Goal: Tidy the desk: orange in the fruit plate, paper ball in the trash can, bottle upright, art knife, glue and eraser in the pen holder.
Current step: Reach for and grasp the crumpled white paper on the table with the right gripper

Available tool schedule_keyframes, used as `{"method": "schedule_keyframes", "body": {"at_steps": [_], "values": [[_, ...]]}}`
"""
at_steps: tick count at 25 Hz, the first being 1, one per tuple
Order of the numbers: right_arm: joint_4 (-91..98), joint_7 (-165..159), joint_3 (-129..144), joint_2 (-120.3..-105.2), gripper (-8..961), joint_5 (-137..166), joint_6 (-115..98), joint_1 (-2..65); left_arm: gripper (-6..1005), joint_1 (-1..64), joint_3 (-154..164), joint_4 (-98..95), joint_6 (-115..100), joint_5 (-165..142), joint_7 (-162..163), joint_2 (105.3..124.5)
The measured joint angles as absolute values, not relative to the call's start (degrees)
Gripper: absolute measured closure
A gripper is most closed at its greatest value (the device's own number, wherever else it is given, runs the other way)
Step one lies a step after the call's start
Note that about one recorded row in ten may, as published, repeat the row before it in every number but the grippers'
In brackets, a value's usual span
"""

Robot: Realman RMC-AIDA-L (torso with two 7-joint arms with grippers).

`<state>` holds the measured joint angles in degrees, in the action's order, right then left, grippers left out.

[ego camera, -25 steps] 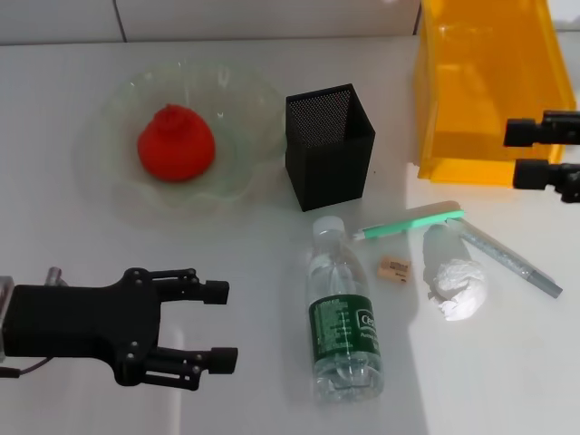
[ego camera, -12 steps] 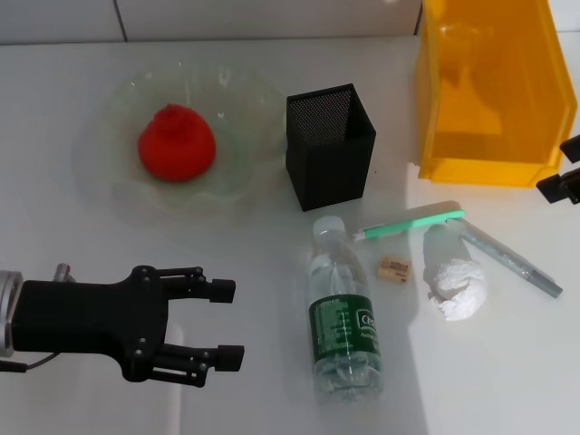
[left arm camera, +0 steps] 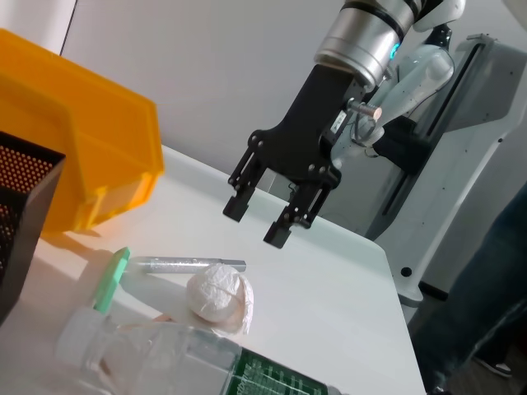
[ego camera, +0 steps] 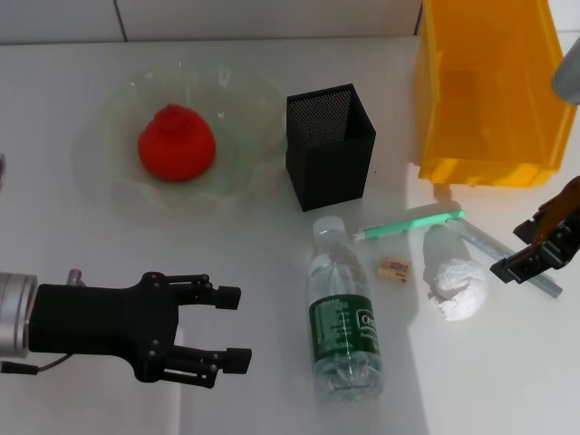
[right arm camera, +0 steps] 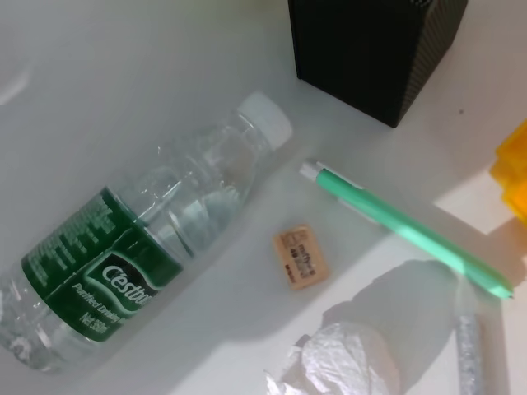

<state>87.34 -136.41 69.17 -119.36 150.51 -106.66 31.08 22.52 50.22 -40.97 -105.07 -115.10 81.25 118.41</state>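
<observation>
The right gripper [left arm camera: 258, 224] hung above the worktop [ego camera: 272, 272] with its fingers [left arm camera: 236, 205] spread apart and empty, the paper ball [ego camera: 459, 287] lying below and just beside them, not touched. The left gripper [ego camera: 231, 328] sat low at the near left, fingers [ego camera: 220, 294] also parted around nothing, well apart from the bottle [ego camera: 343, 315], which lay on its side with its cap towards the pen holder [ego camera: 328, 145].

The eraser [ego camera: 394, 267] rested between the bottle's neck and the paper ball, near a green art knife [ego camera: 410, 222] and a silvery glue stick [ego camera: 507, 256], whose far end lay under the right gripper in the head view. The trash can [ego camera: 489, 86] stood at the far right edge; the bottle, eraser and paper ball lay between the two grippers' sides.

One orange [ego camera: 176, 142] sat in the single fruit plate [ego camera: 113, 177]; one bottle, one eraser, one paper ball, one knife, one glue stick remained loose
</observation>
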Motion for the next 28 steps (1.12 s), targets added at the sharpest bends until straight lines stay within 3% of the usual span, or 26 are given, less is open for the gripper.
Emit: {"method": "schedule_keyframes", "body": {"at_steps": [13, 28], "values": [[74.2, -135.82, 76.68, -119.34, 362, 149.37, -96.44, 33.11, 174, 22.86, 50.27, -39.5, -104.43, -115.52, 81.22, 118.38], [71.75, -135.71, 79.96, -119.43, 420, 148.86, -93.02, 34.02, 183, 22.55, 50.27, -39.46, -104.76, -115.58, 81.35, 118.39]]}}
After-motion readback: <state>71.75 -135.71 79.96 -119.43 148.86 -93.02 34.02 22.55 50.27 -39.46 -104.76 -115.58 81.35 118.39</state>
